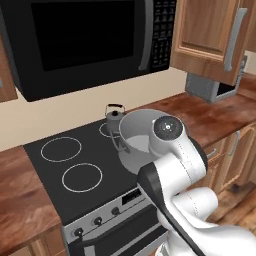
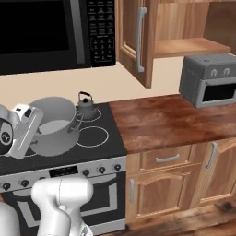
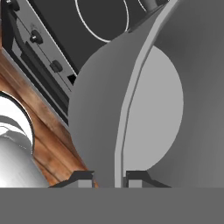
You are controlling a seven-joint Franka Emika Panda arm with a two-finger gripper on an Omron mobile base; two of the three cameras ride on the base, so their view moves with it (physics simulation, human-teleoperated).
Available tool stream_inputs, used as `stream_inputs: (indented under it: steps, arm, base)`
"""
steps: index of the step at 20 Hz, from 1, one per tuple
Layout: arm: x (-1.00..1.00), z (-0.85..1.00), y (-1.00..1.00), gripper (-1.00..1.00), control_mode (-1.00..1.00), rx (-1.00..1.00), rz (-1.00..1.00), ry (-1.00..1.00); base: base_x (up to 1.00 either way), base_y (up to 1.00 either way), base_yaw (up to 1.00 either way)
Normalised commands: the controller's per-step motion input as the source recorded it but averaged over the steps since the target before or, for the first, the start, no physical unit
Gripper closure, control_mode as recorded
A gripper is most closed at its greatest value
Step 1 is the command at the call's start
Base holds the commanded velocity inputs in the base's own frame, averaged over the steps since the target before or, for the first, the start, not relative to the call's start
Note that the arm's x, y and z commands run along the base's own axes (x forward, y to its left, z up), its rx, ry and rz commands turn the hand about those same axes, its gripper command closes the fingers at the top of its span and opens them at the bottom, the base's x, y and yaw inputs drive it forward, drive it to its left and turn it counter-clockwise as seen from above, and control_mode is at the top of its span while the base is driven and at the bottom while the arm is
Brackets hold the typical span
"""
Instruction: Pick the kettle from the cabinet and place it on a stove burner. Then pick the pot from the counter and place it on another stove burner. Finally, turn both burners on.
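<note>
The gripper (image 3: 110, 179) was clamped on the rim of the pot (image 1: 137, 142), one dark fingertip (image 3: 83, 178) outside the wall and the other inside, with the thin steel edge running up between them in the hand view. The wide light grey stockpot was tilted, its open mouth turned so that the pale inner bottom showed, and it was held over the right half of the black glass cooktop (image 1: 55, 170). From the right base view the pot (image 2: 55, 124) sat just left of a free white burner ring (image 2: 92, 136), with one small loop handle on the side toward that ring. The small dark kettle (image 1: 115, 117) stood upright on the rear right burner, just behind the pot; whether they touched could not be told. Its black arched handle rose above the lid. The two left burner rings (image 1: 61, 149) lay bare. Small black knobs (image 2: 102, 170) lined the stove's front panel. Above the reddish-brown counter (image 2: 170, 120), the wooden cabinet (image 2: 184, 46) stood with its door swung open, beside a black microwave (image 1: 90, 40). A grey toaster oven (image 2: 209, 80) sat on the counter to the right.
</note>
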Motion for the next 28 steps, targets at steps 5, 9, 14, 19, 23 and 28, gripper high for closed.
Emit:
stream_inputs:
  steps: [5,9,14,19,23,28]
  arm:
    - [0.0,0.0,0.0,1.0,1.0,0.0,0.0,0.0]
    - [0.0,0.0,0.0,1.0,1.0,0.0,0.0,0.0]
    - [0.0,0.0,0.0,1.0,1.0,0.0,0.0,0.0]
    - [0.0,0.0,-0.01,1.0,-1.0,0.0,0.0,-0.01]
    - [0.0,0.0,-0.04,1.0,-1.0,0.0,0.0,-0.03]
    - [0.0,0.0,0.0,1.0,-1.0,0.0,-0.03,0.0]
  base:
    - [0.28,-0.1,0.06]
    - [0.3,-0.11,0.05]
    - [0.11,-0.02,0.02]
    - [0.0,0.0,0.0]
    - [0.0,0.0,0.0]
    - [0.0,0.0,0.0]
